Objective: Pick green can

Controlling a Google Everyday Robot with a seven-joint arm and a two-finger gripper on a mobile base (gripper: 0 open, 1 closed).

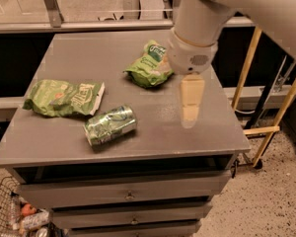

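Observation:
The green can (110, 126) lies on its side near the front edge of the grey table (207, 137), left of centre. It is shiny, dented, and shows white-green markings. My gripper (190, 101) hangs from the white arm (195, 33) over the right part of the table. It is well to the right of the can and a little farther back, apart from it and holding nothing that I can see.
A flat green chip bag (64, 98) lies just behind and left of the can. A second green chip bag (149, 65) lies at the back, partly behind the arm. Drawers (128, 195) sit under the tabletop, a wire basket (10, 216) is at lower left, and yellow poles (246, 68) stand on the right.

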